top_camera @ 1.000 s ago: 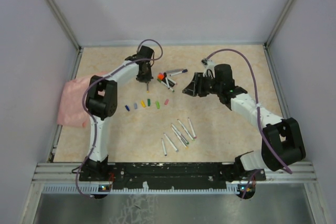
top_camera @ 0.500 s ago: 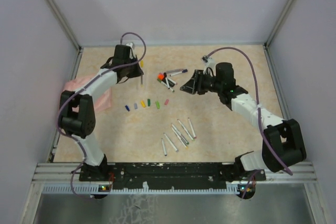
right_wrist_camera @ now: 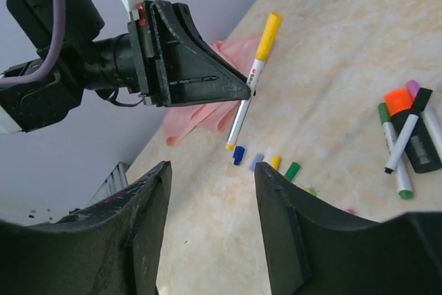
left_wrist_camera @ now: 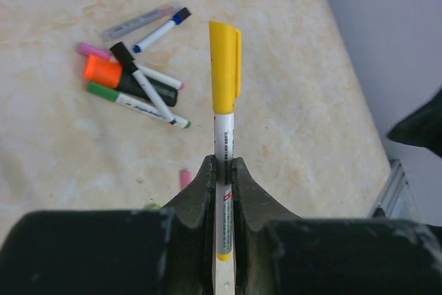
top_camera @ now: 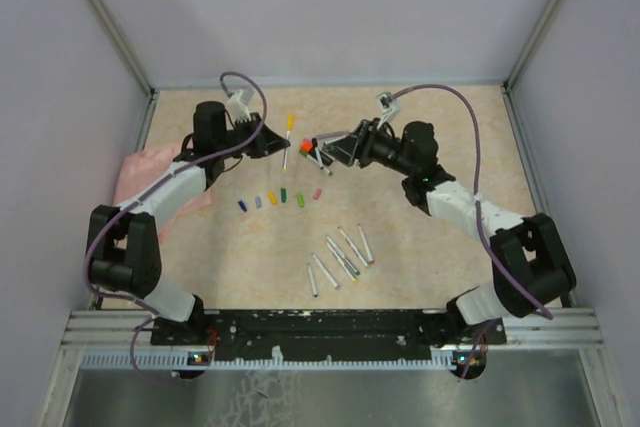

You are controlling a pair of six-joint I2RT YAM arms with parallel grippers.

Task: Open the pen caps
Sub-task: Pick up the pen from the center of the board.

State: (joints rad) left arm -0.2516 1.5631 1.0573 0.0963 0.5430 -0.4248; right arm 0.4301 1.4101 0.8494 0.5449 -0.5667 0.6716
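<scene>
My left gripper (top_camera: 281, 144) is shut on a slim white pen (left_wrist_camera: 223, 144) with its yellow pen cap (left_wrist_camera: 224, 67) still on, held off the table and pointing away from the fingers. The right wrist view shows this pen (right_wrist_camera: 247, 93) ahead of and above my right gripper (right_wrist_camera: 213, 170), which is open and empty. From above, the right gripper (top_camera: 330, 150) hovers by a pile of capped pens (top_camera: 318, 154), a short gap from the yellow cap (top_camera: 290, 124). Several loose caps (top_camera: 278, 198) lie in a row, and several uncapped barrels (top_camera: 340, 253) lie nearer the bases.
A pink cloth (top_camera: 148, 175) lies at the table's left edge under the left arm. The pile holds a thick dark highlighter with an orange end (left_wrist_camera: 102, 72). Grey walls close the table on three sides.
The left arm has risen, lifting the yellow-capped pen and turning it toward the right gripper. The right gripper has moved left over the pile and opened a little wider.
</scene>
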